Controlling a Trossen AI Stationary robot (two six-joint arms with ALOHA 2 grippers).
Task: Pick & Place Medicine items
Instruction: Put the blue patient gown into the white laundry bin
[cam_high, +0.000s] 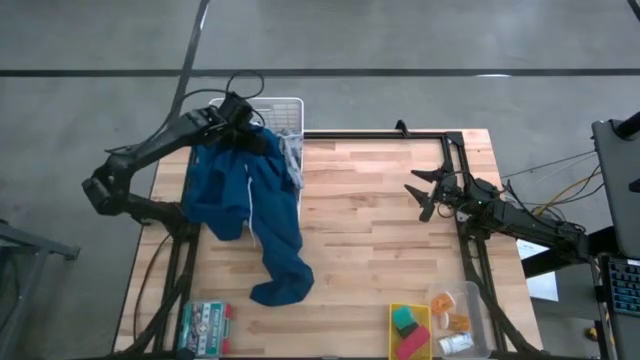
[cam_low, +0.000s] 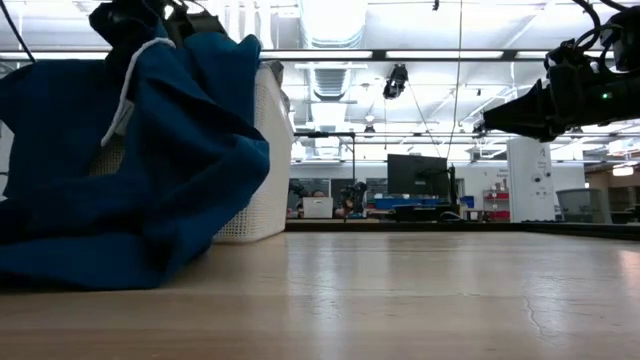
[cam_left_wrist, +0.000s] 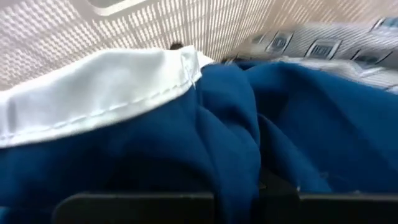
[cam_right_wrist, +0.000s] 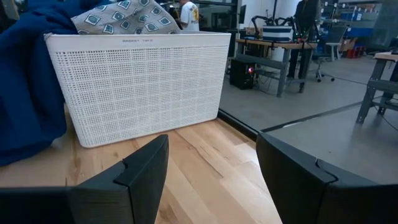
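Your left gripper (cam_high: 243, 128) is pinched tight on the blue cloth (cam_high: 245, 205), w/ the white basket (cam_high: 281, 112) right behind its jaws. Your right gripper (cam_high: 422, 195) hangs open, holding nothing

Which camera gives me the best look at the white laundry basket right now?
The right wrist view: the basket shows its whole mesh side, with the blue garment draped over one end. The high view shows only its rim, the low view one end, and the left wrist view just mesh behind fabric.
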